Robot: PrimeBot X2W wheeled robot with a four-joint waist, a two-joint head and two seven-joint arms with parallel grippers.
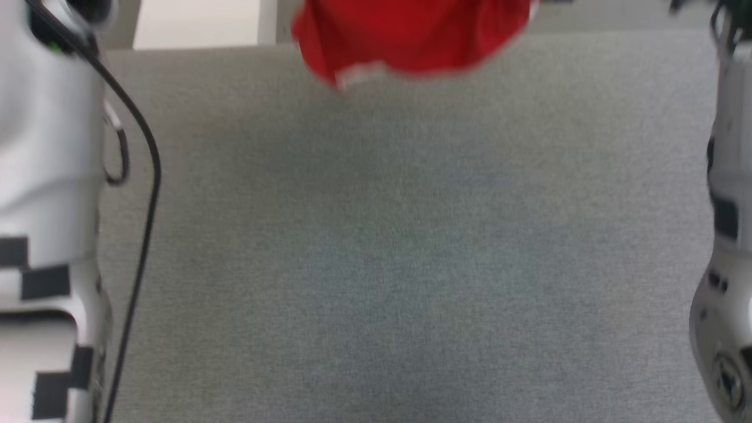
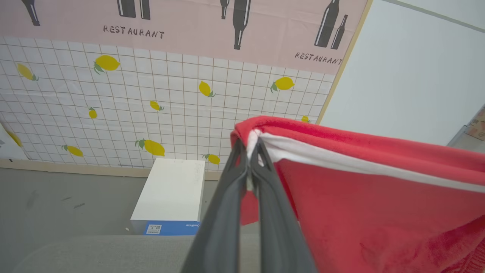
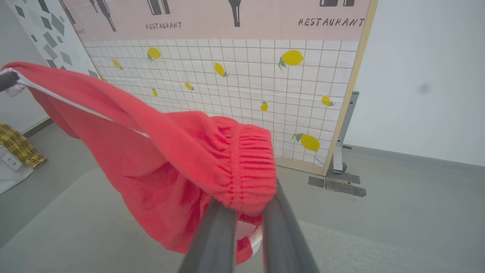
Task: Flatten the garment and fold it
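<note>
Grey cloth-like surface (image 1: 376,264) spreads under the head camera, with the pale left forearm (image 1: 47,176) at the left edge. At the upper middle of that view the red garment (image 1: 411,41) hangs in the air over the far side of the surface, somewhat blurred. The right forearm (image 1: 725,235) stands at the right edge.

In the left wrist view, the left gripper (image 2: 249,148) is pressed together on a corner with white trim. In the right wrist view, the right gripper (image 3: 248,206) pinches the gathered elastic waistband, and the cloth between both grips sags a little.

The step seems to be the laying down. I would hold both pinches firm and move the grippers apart until the upper edge is straight. Then lower slowly, so that the hanging hem touches first and the rest follows without wrinkles.
</note>
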